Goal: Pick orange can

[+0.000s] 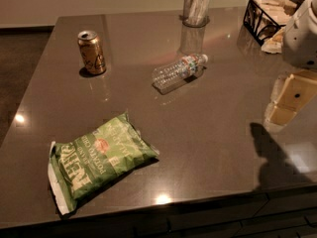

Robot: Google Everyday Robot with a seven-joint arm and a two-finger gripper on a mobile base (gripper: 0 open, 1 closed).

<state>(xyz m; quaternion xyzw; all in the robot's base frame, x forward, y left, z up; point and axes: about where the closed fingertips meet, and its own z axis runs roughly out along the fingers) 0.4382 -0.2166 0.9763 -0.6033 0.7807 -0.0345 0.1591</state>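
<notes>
The orange can (91, 52) stands upright on the dark table (208, 133), toward the far left. It is orange-gold with dark scribbled markings and a silver top. My gripper (286, 104), cream-coloured under a white arm segment (302, 31), hangs above the table's right side. It is far to the right of the can and holds nothing that I can see.
A clear plastic bottle (178, 72) lies on its side mid-table between can and gripper. A green chip bag (99, 160) lies near the front left edge. A mesh cup (196, 6) and a black wire basket (265, 15) stand at the back.
</notes>
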